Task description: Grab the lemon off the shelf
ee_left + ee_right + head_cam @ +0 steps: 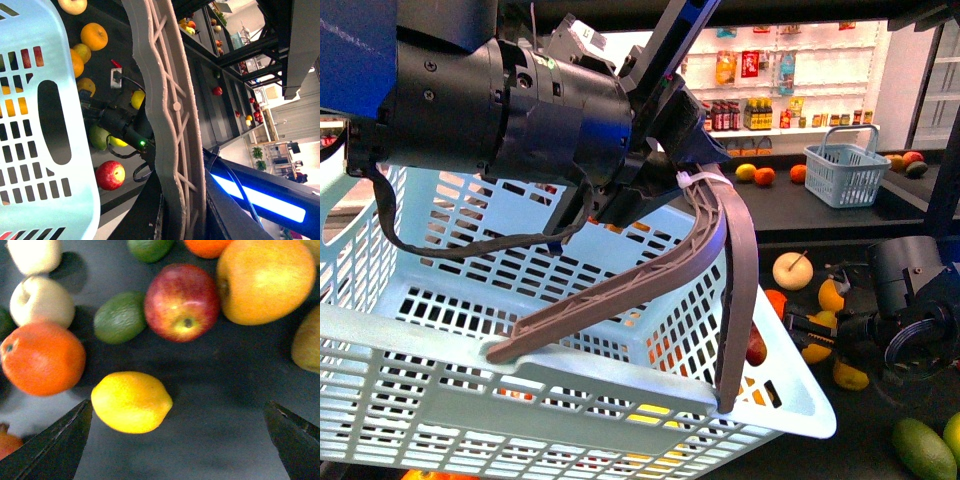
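Lemon [131, 401] lies on its side on the dark tier of the shelf [225, 390], not held by anything.

At the left of the front view, the left gripper [695, 165] is closed around the brown-grey handle [725, 260] of a pale blue basket [470, 250], which hangs tilted beneath it. The left wrist view shows the same handle running close past the camera between the dark fingers. Further right and lower, the black right arm [910, 290] reaches in among the loose fruit on the tier.

The right wrist view shows the right gripper [177, 407] spread wide above the tier, with nothing in its grasp. The lemon sits between the two black fingertips [55, 445], close by one and well apart from the other. Whether that near fingertip touches it cannot be told. Around the lemon lie an orange [42, 357], two pale pears [42, 302], a green fruit [120, 317], a red apple [182, 302] and a yellow-orange apple [265, 280], all apart from it.
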